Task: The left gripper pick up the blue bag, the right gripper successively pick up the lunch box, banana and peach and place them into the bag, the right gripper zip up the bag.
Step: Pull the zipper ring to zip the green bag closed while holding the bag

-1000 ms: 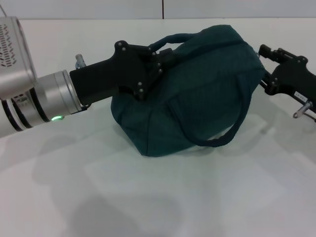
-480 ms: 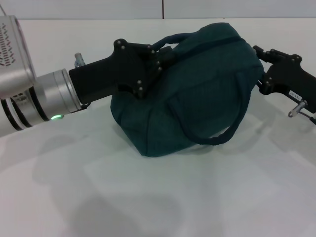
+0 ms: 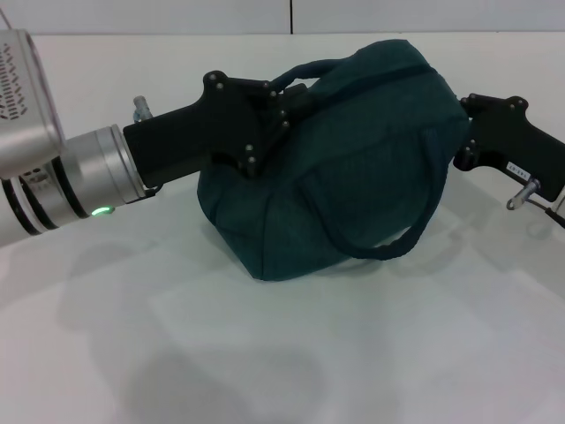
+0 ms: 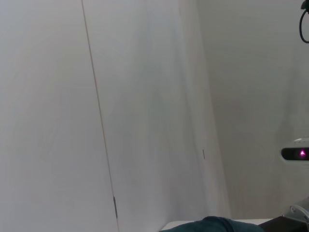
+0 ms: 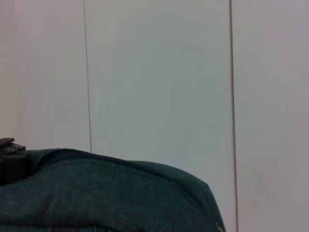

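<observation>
The blue bag sits bulging on the white table, lifted a little at its left end. It also shows in the right wrist view, and a sliver of it in the left wrist view. My left gripper is shut on the bag's upper handle at its top left. My right gripper is against the bag's right end, its tips hidden by the fabric. The bag's other handle hangs loose down the front. The lunch box, banana and peach are out of view.
The white table stretches in front of the bag, with a pale wall behind it. My left arm's silver forearm reaches in from the left edge.
My right gripper has shifted slightly left and turned at the bag's right end. The bag and my left gripper have stayed still.
</observation>
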`<state>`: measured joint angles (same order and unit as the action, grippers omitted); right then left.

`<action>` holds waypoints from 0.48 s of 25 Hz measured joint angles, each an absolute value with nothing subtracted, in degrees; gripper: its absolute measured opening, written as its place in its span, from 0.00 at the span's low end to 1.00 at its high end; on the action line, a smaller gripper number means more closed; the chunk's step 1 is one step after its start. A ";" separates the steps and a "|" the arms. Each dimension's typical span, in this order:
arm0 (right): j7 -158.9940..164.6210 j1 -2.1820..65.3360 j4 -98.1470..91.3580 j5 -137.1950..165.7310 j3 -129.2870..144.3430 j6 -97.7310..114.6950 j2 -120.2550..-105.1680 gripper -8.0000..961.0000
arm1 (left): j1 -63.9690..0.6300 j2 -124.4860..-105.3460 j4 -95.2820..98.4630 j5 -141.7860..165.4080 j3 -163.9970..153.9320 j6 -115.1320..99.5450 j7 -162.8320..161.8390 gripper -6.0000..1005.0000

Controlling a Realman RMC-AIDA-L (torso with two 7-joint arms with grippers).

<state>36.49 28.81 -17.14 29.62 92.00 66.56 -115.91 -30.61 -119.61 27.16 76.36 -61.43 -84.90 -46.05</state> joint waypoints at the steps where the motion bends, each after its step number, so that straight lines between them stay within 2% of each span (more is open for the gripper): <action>1: 36.47 28.81 -17.14 29.62 92.07 66.57 -115.92 0.16 | -30.57 -119.62 27.16 76.32 -61.43 -84.90 -46.05 0.04; 8: 36.70 28.03 -16.74 28.50 90.02 64.80 -115.92 0.02 | -30.37 -119.62 27.16 75.38 -61.45 -84.90 -46.05 0.07; 12: 37.10 27.69 -16.59 28.07 89.60 62.94 -115.75 0.03 | -30.36 -119.62 27.15 74.77 -61.45 -84.97 -46.19 0.09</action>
<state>37.10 27.69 -16.59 28.07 89.60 62.94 -115.75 -30.36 -119.62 27.15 74.77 -61.45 -84.96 -46.19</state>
